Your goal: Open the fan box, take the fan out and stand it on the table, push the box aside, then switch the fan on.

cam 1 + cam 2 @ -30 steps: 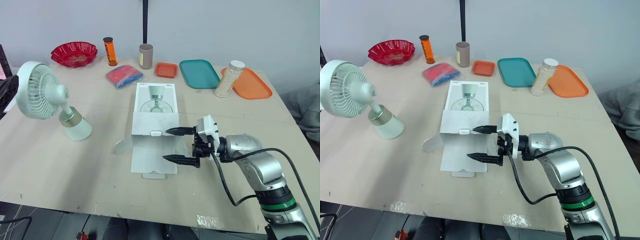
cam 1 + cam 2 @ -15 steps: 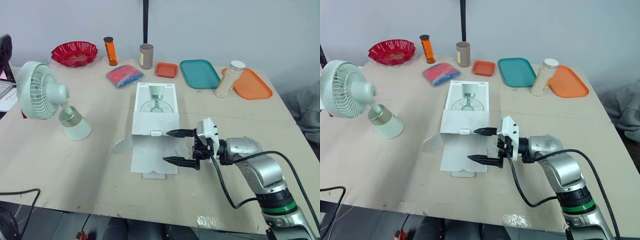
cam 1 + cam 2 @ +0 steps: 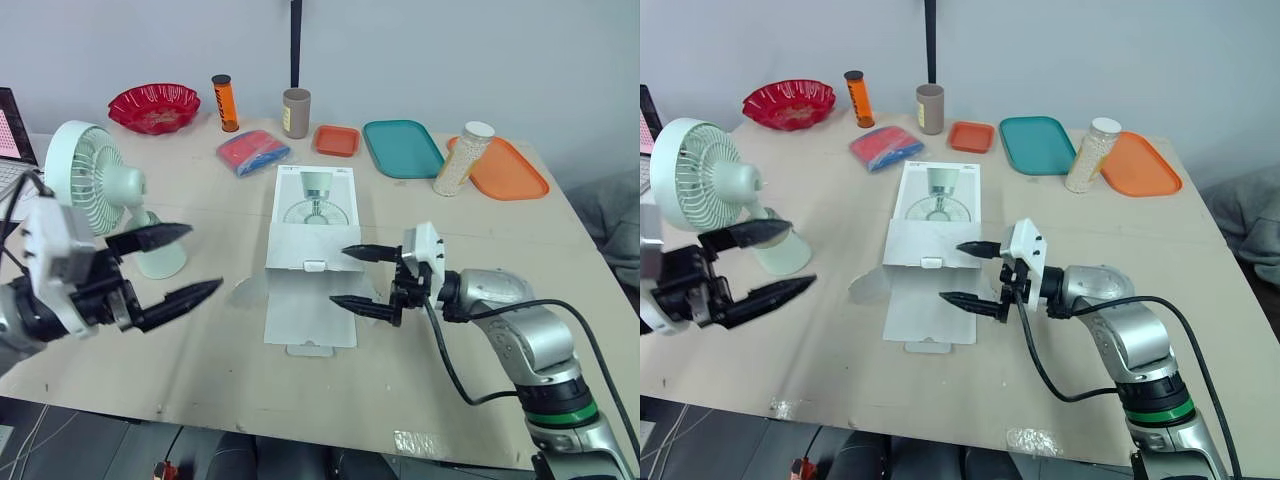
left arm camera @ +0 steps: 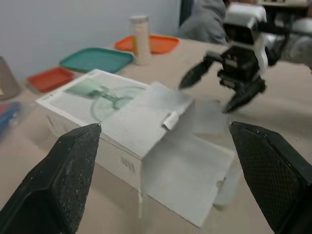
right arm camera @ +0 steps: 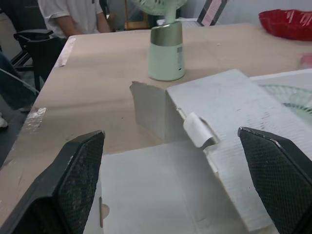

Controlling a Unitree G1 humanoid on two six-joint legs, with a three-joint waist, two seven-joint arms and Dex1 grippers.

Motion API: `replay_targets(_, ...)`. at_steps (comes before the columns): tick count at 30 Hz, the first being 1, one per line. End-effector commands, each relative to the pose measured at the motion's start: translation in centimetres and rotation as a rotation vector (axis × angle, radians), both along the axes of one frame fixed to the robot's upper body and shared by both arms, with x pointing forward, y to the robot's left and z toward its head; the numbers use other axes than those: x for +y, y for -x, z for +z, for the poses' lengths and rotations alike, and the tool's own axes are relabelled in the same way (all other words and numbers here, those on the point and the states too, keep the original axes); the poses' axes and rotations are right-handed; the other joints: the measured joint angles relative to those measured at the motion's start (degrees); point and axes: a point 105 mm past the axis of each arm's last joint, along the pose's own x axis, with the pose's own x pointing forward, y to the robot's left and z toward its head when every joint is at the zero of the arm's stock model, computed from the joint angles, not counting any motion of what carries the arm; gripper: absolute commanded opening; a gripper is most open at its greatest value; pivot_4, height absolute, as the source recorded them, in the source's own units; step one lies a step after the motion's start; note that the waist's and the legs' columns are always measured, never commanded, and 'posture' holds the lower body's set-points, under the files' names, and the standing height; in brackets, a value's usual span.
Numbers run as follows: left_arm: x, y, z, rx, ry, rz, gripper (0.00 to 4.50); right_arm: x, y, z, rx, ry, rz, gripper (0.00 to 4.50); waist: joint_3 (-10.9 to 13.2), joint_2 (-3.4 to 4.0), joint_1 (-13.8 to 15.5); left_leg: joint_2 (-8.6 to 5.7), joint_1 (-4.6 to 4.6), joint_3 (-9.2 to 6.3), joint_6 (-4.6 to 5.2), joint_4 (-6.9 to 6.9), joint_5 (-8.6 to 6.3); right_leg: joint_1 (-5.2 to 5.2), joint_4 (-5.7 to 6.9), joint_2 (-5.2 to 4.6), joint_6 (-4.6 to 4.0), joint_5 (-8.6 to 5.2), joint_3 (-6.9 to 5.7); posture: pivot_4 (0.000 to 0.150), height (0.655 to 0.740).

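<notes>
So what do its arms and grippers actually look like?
The right arm is a rounded silver-grey shell with a green ring and a looping black cable. Both the right gripper and left gripper have a white block for a body and two black, tapering, pointed fingers.

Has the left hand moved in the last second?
Yes: the left hand has come up on the left, now by the fan, short of the box.

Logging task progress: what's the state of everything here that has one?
fan box: open, flap flat on the table
fan: out of the box, upright; spinning unclear
left gripper: open, empty
right gripper: open, empty, at the flap
bead bottle: upright, capped
</notes>
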Motion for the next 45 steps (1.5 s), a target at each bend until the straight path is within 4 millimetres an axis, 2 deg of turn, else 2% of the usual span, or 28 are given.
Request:
replay_targets(1, -0.6, -0.1, -0.8, -0.046, -0.053, -0.007, 4.47, -0.8, -0.2, 1.7, -0.047, -0.011, -0.067, 4.50, 0.0, 0.00, 0.0, 0.00, -0.01, 0.00, 0.00, -0.01, 0.00, -0.01, 0.00, 0.00, 0.00, 0.00, 0.00, 0.150, 0.7389)
replay_targets(3, -1.2, -0.1, -2.6, -0.039, -0.071, -0.023, 4.47, -1.6, -0.1, 1.7, -0.055, 0.030, -0.131, 4.50, 0.0, 0.09, 0.0, -0.01, -0.03, 0.02, 0.01, -0.02, -0.01, -0.03, 0.00, -0.01, 0.00, 0.00, 0.03, 0.150, 0.7389)
replay_targets(7, -1.4, -0.7, -4.6, -0.028, -0.028, 0.008, 4.47, -2.3, 0.2, 1.5, -0.028, 0.054, -0.202, 4.50, 0.0, 0.12, 0.1, -0.07, -0.11, 0.05, 0.06, -0.09, -0.04, -0.04, -0.16, -0.08, 0.00, -0.01, 0.06, 0.150, 0.7389)
replay_targets(10, -1.2, -1.1, -7.0, -0.025, -0.050, 0.036, 4.47, -2.7, 0.2, 0.6, 0.018, 0.075, -0.260, 4.50, 0.0, 0.17, 0.0, -0.06, -0.09, 0.05, 0.06, -0.09, -0.04, -0.03, -0.14, -0.06, -0.02, 0.00, 0.08, 0.150, 0.7389)
replay_targets(12, -1.0, -1.8, -8.3, -0.046, -0.047, 0.085, 4.47, -3.2, 0.0, -0.8, 0.043, 0.123, -0.322, 4.50, 0.0, 0.18, 0.0, -0.06, -0.05, 0.08, 0.07, -0.09, -0.04, -0.02, -0.15, -0.05, -0.02, 0.00, 0.12, 0.150, 0.7389)
replay_targets(18, -0.1, -2.9, -10.9, -0.026, -0.011, 0.179, 4.47, -3.1, 0.1, -3.0, 0.086, 0.185, -0.375, 4.50, -0.1, 0.18, 0.0, -0.09, -0.11, 0.06, 0.09, -0.06, -0.05, -0.03, -0.17, -0.06, 0.00, 0.00, 0.11, 0.150, 0.7389)
replay_targets(24, -0.7, -2.6, -11.5, -0.014, -0.021, 0.135, 4.47, -2.4, -1.4, -2.8, 0.073, 0.148, -0.455, 4.50, -0.1, 0.18, -0.1, -0.07, -0.10, 0.06, 0.09, -0.07, -0.05, -0.04, -0.15, -0.03, 0.01, -0.01, 0.11, 0.150, 0.7389)
replay_targets(27, -0.8, -2.3, -11.9, -0.005, -0.031, 0.122, 4.47, -1.1, -2.2, -3.1, 0.092, 0.138, -0.508, 4.50, -0.1, 0.17, -0.1, -0.07, -0.10, 0.05, 0.09, -0.07, -0.05, -0.04, -0.15, -0.03, 0.01, 0.00, 0.11, 0.150, 0.7389)
replay_targets(30, -1.0, -2.3, -11.4, -0.021, -0.005, 0.126, 4.47, 0.1, -2.7, -3.3, 0.125, 0.113, -0.540, 4.50, -0.1, 0.17, -0.1, -0.07, -0.12, 0.05, 0.09, -0.10, -0.05, -0.07, -0.15, -0.04, 0.01, -0.01, 0.10, 0.150, 0.7389)
replay_targets(35, -1.1, -2.5, -11.1, -0.034, -0.008, 0.127, 4.47, 0.2, -3.5, -4.5, 0.157, 0.144, -0.596, 4.50, -0.1, 0.16, 0.0, -0.09, -0.14, 0.05, 0.09, -0.09, -0.05, -0.06, -0.15, -0.08, 0.01, -0.01, 0.09, 0.150, 0.7389)
replay_targets(38, -1.1, -2.6, -11.1, -0.036, -0.006, 0.132, 4.50, -0.7, -4.8, -4.2, 0.179, 0.112, -0.684, 3.71, -0.1, 0.16, -0.2, -0.08, -0.11, 0.05, 0.09, -0.09, -0.05, -0.05, -0.14, -0.06, 0.01, -0.01, 0.09, 0.150, 0.7389)
replay_targets(43, -1.2, -2.5, -11.3, -0.029, -0.005, 0.134, 4.50, -1.2, -5.4, -4.0, 0.183, 0.095, -0.735, 1.46, -0.1, 0.16, -0.1, -0.07, -0.12, 0.06, 0.10, -0.12, -0.05, -0.09, -0.13, -0.04, 0.01, -0.01, 0.10, 0.150, 0.7389)
replay_targets(44, -1.2, -2.5, -11.3, -0.029, -0.005, 0.135, 4.50, -1.3, -5.5, -4.0, 0.190, 0.089, -0.747, 1.32, -0.1, 0.16, -0.2, -0.07, -0.13, 0.06, 0.10, -0.14, -0.05, -0.10, -0.14, -0.04, 0.01, -0.01, 0.11, 0.150, 0.7389)
replay_targets(45, -1.2, -2.5, -11.3, -0.029, -0.005, 0.135, 4.50, -1.4, -5.6, -4.0, 0.192, 0.085, -0.758, 0.65, -0.1, 0.16, -0.2, -0.07, -0.13, 0.06, 0.10, -0.14, -0.05, -0.11, -0.13, -0.04, 0.01, -0.01, 0.11, 0.150, 0.7389)
